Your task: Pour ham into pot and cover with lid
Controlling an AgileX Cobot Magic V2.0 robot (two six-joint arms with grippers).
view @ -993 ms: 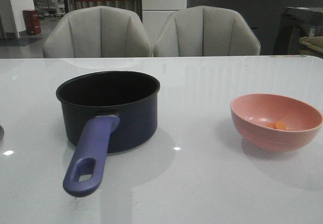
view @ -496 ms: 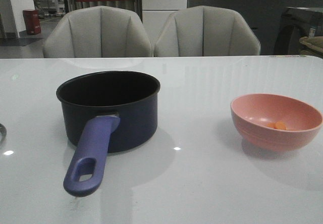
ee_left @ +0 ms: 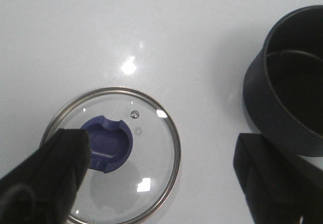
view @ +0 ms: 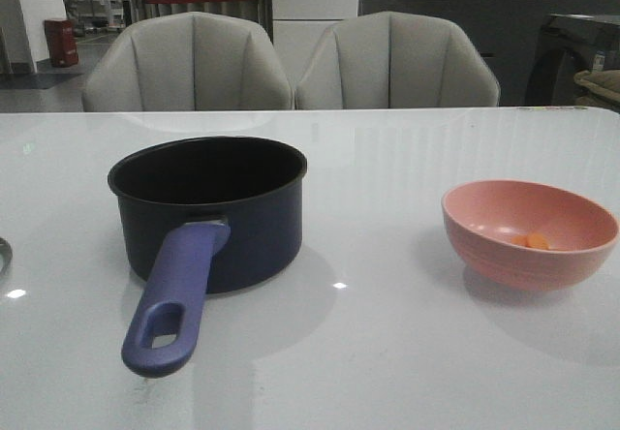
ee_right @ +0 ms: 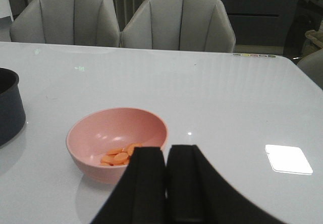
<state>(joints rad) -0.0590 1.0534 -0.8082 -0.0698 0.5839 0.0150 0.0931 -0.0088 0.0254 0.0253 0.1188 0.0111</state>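
Observation:
The navy pot [view: 208, 207] stands left of centre on the table, its purple-blue handle [view: 174, 294] pointing toward me. A pink bowl [view: 528, 231] at the right holds the orange ham chunks [view: 531, 241], which also show in the right wrist view [ee_right: 120, 157]. The glass lid [ee_left: 113, 156] with its purple-blue knob [ee_left: 108, 143] lies flat on the table beside the pot [ee_left: 290, 98]. My left gripper [ee_left: 161, 183] is open above the lid, one finger over the knob's edge. My right gripper [ee_right: 166, 156] is shut and empty, close to the bowl [ee_right: 116, 141].
The white glossy table [view: 387, 353] stretches wide around the pot and bowl. Two grey chairs [view: 291, 62] stand behind its far edge. A sliver of the lid's rim [view: 3, 254] shows at the table's left edge in the front view.
The sliver of lid rim at the front view's left edge has shifted slightly. The pot and bowl have not moved.

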